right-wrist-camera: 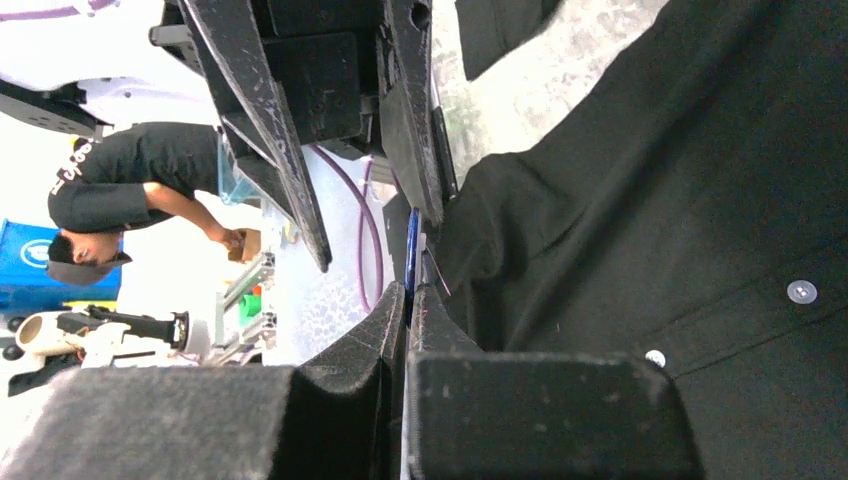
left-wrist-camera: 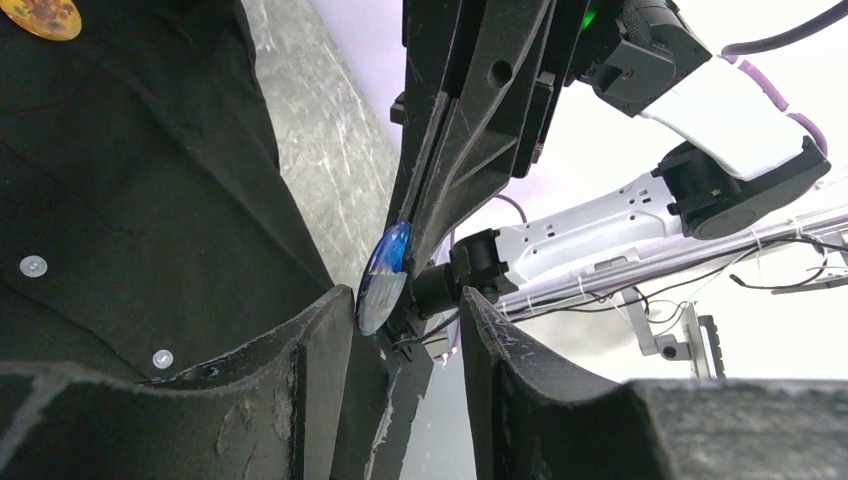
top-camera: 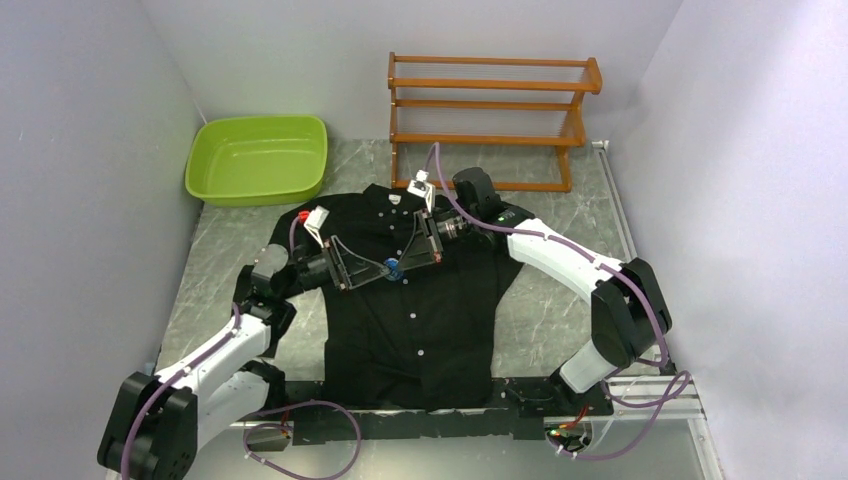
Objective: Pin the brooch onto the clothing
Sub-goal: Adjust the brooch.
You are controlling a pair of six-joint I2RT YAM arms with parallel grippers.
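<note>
Spotting orange brooch flat on black shirt. Seeing blue disc pinched edge-on in right gripper, clamped tight over the chest. Left gripper half-spread beside it, gripping nothing. Underneath, grey marbled table, lilac walls. Beyond the collar, green basin and wooden rack.

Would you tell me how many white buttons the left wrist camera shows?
2: one white button near the left edge, another lower right of it on the black shirt; others may be hidden.
</note>
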